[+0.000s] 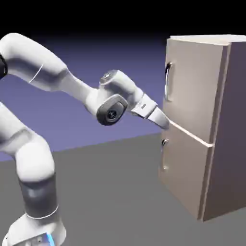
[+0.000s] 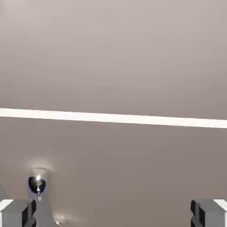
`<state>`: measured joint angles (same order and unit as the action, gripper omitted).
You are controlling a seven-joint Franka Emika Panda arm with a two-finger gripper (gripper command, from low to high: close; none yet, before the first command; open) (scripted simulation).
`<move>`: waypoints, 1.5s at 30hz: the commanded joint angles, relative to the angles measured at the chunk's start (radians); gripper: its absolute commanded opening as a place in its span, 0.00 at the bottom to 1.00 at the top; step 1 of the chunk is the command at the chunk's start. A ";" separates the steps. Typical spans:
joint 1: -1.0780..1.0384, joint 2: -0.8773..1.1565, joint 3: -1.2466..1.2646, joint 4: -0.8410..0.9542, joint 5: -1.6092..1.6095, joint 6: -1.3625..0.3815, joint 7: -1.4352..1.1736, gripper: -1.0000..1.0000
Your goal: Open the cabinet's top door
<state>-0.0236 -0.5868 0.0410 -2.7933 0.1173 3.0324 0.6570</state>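
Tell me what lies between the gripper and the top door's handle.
Nothing: in the exterior view the gripper sits at the seam below the top door, and only bare door panel separates it from the handle.

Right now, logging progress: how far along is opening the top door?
Done: the arm has reached the cabinet. In hand: the open gripper points at the seam between the doors, below the top door handle, holding nothing. Left: grasp the handle and pull; the door looks shut.
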 commanded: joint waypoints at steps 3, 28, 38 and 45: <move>-0.040 -0.019 0.046 0.019 0.131 -0.005 -0.093 0.50; -0.370 -0.174 0.425 0.174 1.218 -0.048 -0.872 0.50; -0.502 -0.237 0.577 0.236 1.653 -0.065 -1.183 0.50; -0.595 -0.280 0.684 0.279 1.957 -0.076 -1.401 0.50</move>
<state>-0.6182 -0.8671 0.7247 -2.5144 2.0747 2.9560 -0.7438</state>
